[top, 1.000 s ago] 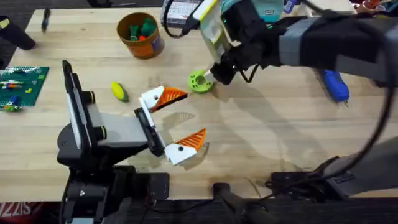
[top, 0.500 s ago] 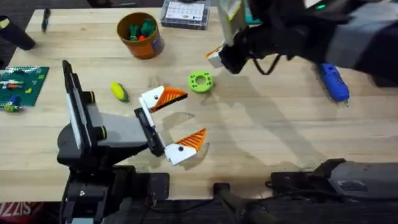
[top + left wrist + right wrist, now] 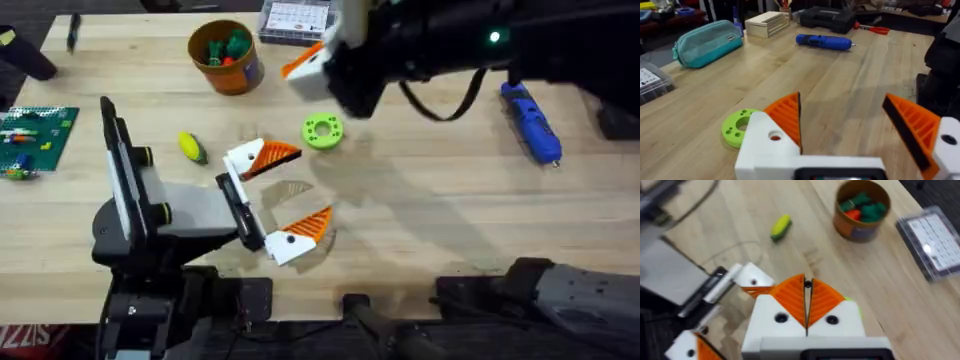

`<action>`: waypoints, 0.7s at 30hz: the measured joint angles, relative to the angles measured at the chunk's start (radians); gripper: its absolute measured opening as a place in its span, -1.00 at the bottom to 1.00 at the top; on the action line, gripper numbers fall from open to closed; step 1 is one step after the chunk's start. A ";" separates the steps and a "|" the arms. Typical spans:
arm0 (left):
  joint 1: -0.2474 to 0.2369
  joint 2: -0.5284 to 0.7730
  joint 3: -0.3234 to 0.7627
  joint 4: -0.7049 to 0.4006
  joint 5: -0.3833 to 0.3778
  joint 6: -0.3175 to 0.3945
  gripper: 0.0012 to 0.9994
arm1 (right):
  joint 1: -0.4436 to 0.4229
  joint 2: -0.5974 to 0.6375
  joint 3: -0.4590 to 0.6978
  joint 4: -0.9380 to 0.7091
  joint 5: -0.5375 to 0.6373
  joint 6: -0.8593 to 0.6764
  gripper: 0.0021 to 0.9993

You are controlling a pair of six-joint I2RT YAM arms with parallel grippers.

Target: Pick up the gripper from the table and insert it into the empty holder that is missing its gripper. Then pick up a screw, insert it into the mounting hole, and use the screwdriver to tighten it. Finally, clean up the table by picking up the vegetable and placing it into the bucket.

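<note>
Left gripper (image 3: 280, 200) sits low centre-left of the overhead frame, fingers spread wide and holding nothing, both white mounts wearing orange ribbed pads (image 3: 270, 155). Just above and left of it on the wood lies the vegetable (image 3: 191, 147), yellow with a green end, nothing touching it. Green ring disc (image 3: 322, 131) lies up and right of the upper pad, close but apart. Right gripper (image 3: 806, 307) hangs above the disc near top centre of the overhead frame, its dark arm covering the table's upper right; its orange pads are pressed together, with a small dark thing at their tips, too small to identify. Bucket (image 3: 227, 56) stands upper left with green and red pieces inside. Clear plastic parts box (image 3: 294, 20) sits at the top edge, partly behind the arm. Screwdriver (image 3: 530, 123) lies at right, beside the arm. Green board (image 3: 34, 138) is at far left.
</note>
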 joint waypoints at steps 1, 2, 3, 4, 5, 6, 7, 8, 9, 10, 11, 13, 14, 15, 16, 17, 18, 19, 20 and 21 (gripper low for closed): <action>0.000 0.000 0.000 0.000 0.000 0.000 1.00 | 0.021 0.000 0.006 -0.001 0.000 0.001 -1.00; 0.000 0.000 0.000 0.000 0.000 0.000 0.99 | 0.044 0.000 0.010 -0.001 0.000 0.003 -1.00; 0.000 0.000 0.000 0.000 0.000 0.000 0.99 | 0.069 0.000 0.010 -0.002 0.000 0.004 -1.00; 0.000 0.000 0.000 0.000 0.000 0.000 0.99 | 0.090 0.000 0.010 -0.005 0.000 0.004 -1.00; 0.000 0.000 0.000 0.000 0.000 0.000 0.99 | 0.110 0.000 0.010 -0.008 0.000 0.005 -1.00; 0.000 0.000 0.000 0.000 0.000 0.000 1.00 | 0.130 0.001 0.010 -0.009 0.000 0.005 -1.00; 0.000 0.000 0.000 0.000 0.000 0.000 1.00 | 0.147 0.001 0.010 -0.008 0.000 0.007 -1.00; 0.000 0.000 0.000 0.000 0.000 0.000 0.99 | 0.163 0.001 0.010 -0.009 0.000 0.008 -1.00; 0.000 0.000 0.000 0.000 0.000 0.000 1.00 | 0.175 0.001 0.010 -0.008 0.000 0.008 -1.00; 0.000 0.000 0.000 0.000 0.000 0.000 0.99 | 0.187 0.001 0.010 -0.008 0.000 0.009 -1.00; 0.000 0.000 0.000 0.000 0.000 0.000 1.00 | 0.196 0.001 0.010 -0.008 0.000 0.011 -1.00; 0.000 0.000 0.000 0.000 0.000 0.000 0.99 | 0.213 0.002 0.010 -0.009 0.000 0.011 -1.00; 0.000 0.000 0.000 0.000 0.000 0.000 1.00 | 0.219 0.003 0.010 -0.008 0.000 0.012 -1.00; 0.000 0.000 0.000 0.000 0.000 0.000 1.00 | 0.225 0.006 0.010 -0.008 0.000 0.012 -1.00; 0.000 0.000 0.000 0.000 0.000 0.000 0.99 | 0.230 0.010 0.011 -0.008 0.000 0.012 -1.00; 0.000 0.000 0.000 0.000 0.000 0.000 1.00 | 0.233 0.016 0.010 -0.008 0.000 0.012 -1.00; 0.000 0.000 0.000 0.000 0.000 0.000 1.00 | 0.236 0.022 0.011 -0.008 0.000 0.012 -1.00; 0.000 0.000 0.000 0.000 0.000 0.000 0.99 | 0.237 0.031 0.011 -0.008 0.000 0.012 -1.00; 0.000 0.000 0.000 0.000 0.000 0.000 1.00 | 0.238 0.040 0.011 -0.008 0.000 0.013 -1.00; 0.000 0.000 0.000 0.000 0.000 0.000 1.00 | 0.239 0.049 0.010 -0.008 0.000 0.015 -1.00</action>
